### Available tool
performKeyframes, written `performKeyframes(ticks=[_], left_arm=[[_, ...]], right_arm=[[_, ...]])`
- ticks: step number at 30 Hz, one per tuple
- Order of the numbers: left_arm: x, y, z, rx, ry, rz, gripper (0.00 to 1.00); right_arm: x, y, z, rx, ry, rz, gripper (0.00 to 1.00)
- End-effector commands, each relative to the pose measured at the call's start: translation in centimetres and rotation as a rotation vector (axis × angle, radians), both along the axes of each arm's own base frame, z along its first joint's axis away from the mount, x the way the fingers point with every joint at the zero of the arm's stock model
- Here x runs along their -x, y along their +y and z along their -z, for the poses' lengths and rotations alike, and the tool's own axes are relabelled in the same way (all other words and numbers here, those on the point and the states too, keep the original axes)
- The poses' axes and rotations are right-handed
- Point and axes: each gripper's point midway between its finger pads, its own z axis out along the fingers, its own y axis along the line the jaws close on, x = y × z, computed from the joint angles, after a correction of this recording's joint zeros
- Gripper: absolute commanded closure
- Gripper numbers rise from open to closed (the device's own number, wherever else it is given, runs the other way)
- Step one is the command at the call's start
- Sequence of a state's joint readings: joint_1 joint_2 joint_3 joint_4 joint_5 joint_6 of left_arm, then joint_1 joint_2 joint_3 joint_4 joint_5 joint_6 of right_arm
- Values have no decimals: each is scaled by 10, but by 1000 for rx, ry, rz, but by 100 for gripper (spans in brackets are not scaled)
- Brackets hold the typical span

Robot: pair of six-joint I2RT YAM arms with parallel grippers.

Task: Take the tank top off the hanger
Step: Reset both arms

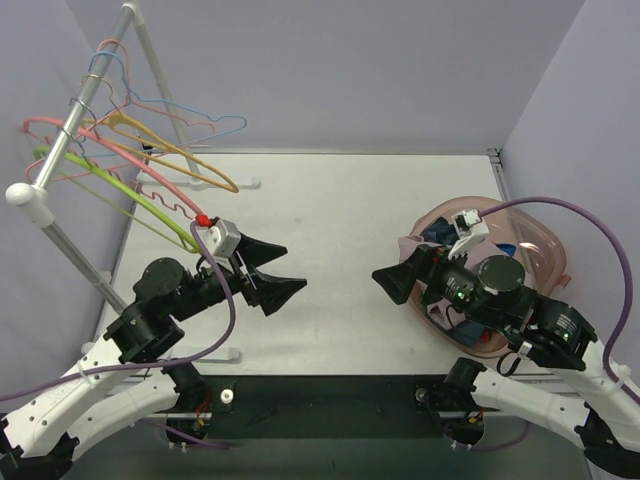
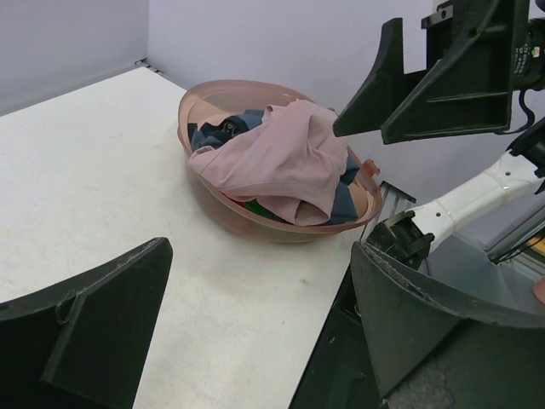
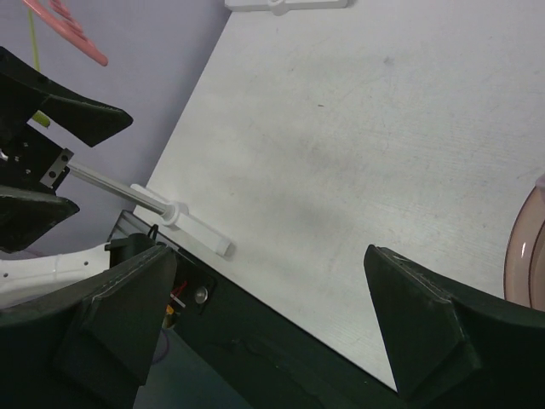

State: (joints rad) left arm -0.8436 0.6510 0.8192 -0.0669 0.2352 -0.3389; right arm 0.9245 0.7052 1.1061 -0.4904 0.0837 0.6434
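Heads up on what you're looking at: a pale pink garment (image 2: 272, 158) is lying crumpled on top of a heap of darker clothes in the translucent pink basin (image 2: 223, 207), which is sitting at about 3 o'clock on the table (image 1: 350, 200) in the top view. The cloth is draping over the basin's near rim. It might be the tank top, but bunched up like that I honestly can't tell. The hangers (image 1: 150, 178), pink, yellow, green and blue, are hanging together on the rail (image 1: 85, 100) up at 10 o'clock.

Your left gripper (image 1: 292, 267) is hovering around 8 o'clock, just below the hangers, with its jaws spread wide, gripping nothing and touching nothing. It's pointing across the table toward the basin. Your right gripper (image 3: 266, 251) is hanging at the basin's 9 o'clock edge, also spread fully wide, with bare tabletop and the table's dark front edge showing between its fingers.
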Motion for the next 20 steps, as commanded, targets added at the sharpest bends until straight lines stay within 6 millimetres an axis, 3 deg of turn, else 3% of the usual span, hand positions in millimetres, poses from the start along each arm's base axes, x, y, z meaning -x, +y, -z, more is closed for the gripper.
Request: performKeyframes(ticks=[1,7,13,20], left_arm=[[3,10,-33,82,-9,-34,3],[8,23,-47,123,-29,-57,3],[8,22,-48,100,-34,-53,3],[10,17,-54,119,-48,-24,3]], right_arm=[[1,0,1,-38,6,14,0],[2,2,7,-31,16,3,0],[3,1,1,-34,-6,-7,0],[3,-3,12,-39,14,16,0]])
